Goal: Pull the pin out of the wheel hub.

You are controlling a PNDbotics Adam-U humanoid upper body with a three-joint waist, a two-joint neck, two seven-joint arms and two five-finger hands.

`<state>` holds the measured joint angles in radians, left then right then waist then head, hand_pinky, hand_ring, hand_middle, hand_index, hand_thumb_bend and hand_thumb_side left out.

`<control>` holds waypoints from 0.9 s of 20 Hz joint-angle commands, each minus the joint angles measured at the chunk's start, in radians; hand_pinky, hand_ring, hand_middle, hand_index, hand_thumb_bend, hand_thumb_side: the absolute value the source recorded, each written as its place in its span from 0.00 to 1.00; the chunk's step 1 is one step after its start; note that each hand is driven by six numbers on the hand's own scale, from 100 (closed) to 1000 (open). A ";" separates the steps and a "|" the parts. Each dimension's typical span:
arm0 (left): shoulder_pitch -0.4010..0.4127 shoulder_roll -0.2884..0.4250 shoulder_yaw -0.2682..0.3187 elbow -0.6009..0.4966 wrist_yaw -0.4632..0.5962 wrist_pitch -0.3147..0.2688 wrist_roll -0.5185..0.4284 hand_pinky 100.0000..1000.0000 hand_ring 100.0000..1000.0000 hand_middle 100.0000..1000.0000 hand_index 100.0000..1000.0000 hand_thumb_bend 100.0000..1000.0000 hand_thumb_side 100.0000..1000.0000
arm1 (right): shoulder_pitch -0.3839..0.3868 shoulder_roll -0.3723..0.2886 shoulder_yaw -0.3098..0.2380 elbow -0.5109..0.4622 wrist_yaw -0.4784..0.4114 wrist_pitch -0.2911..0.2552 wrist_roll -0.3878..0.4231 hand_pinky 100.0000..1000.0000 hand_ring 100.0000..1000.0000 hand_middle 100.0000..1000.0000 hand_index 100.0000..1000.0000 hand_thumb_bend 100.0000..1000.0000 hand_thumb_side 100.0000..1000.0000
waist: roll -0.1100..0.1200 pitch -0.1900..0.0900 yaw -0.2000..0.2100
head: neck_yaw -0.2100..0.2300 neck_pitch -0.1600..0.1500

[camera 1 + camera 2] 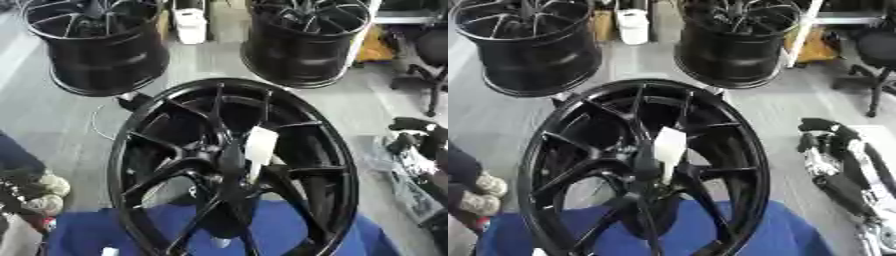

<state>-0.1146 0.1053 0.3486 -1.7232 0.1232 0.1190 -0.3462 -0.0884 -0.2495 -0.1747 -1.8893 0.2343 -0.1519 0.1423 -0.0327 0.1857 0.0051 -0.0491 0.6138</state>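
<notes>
**Pin not pulled yet: no hand on the hub**

- Step: pre-reach, by my read. Nothing is touching the wheel, and the pull has not begun.
- The near wheel [232, 167] is black and multi-spoke. It lies flat, face up, over a blue cloth [87, 232].
- Target: a white tag-like piece [260, 145] sits at the hub [229, 160], just above and right of centre. I take it as the pin or its flag. The narrow shaft shows below its head, but I can't tell how deep it sits.
- The right hand [815, 127] is at the end of the black-and-silver right arm [837, 175], low on the right side and well apart from the wheel. I can't tell whether it is open or closed.
- The left hand is not in either view.

Next move, as I judge it:
- Bring a hand in to the hub between the spokes.
- Pinch the white piece.
- Draw it straight out along the hub axis.
- The risk is that an off-axis pull rocks the wheel on the cloth, so the other hand may need to steady the rim.

Count:
- Wheels: three, one near and two spare wheels raised off the floor behind, left [96, 45] and right [302, 40].
- White piece at the hub: one.
- Blue cloth: one.
- White container [190, 22] between the back wheels: one.
- Office chair [429, 60] at far right: one.
</notes>
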 commanded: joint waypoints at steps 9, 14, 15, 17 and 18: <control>-0.004 0.012 0.001 -0.020 -0.004 -0.001 -0.001 0.69 0.59 0.55 0.65 0.30 0.74 | -0.011 -0.014 -0.001 -0.015 0.008 0.006 0.000 0.54 0.53 0.68 0.78 0.00 0.56 | 0.000 -0.017 -0.002 | 0.001 -0.001; 0.001 0.017 -0.002 -0.017 -0.005 -0.002 -0.004 0.70 0.59 0.55 0.65 0.30 0.74 | -0.058 -0.166 0.029 -0.069 0.047 0.056 0.015 0.54 0.51 0.71 0.81 0.00 0.51 | -0.004 -0.024 0.000 | -0.002 0.008; 0.002 0.018 -0.002 -0.017 -0.005 -0.002 -0.005 0.70 0.59 0.55 0.65 0.30 0.74 | -0.067 -0.200 0.039 -0.084 0.049 0.064 0.020 0.55 0.52 0.71 0.82 0.00 1.00 | -0.005 -0.026 0.001 | -0.003 0.008; 0.003 0.022 -0.005 -0.016 -0.005 -0.001 -0.007 0.69 0.60 0.55 0.65 0.30 0.74 | -0.104 -0.309 0.076 -0.104 0.045 0.067 0.044 0.55 0.52 0.73 0.84 0.00 0.46 | -0.009 -0.030 0.003 | -0.003 0.010; 0.004 0.023 -0.007 -0.015 -0.006 0.000 -0.009 0.69 0.60 0.55 0.65 0.30 0.74 | -0.123 -0.363 0.096 -0.108 0.037 0.068 0.055 0.56 0.52 0.74 0.84 0.00 0.45 | -0.011 -0.032 0.004 | -0.003 0.011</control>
<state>-0.1074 0.1063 0.3471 -1.7229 0.1224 0.1202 -0.3492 -0.1979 -0.5246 -0.0934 -1.9663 0.2747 -0.0866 0.1851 -0.0459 0.1708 0.0086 -0.0509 0.6226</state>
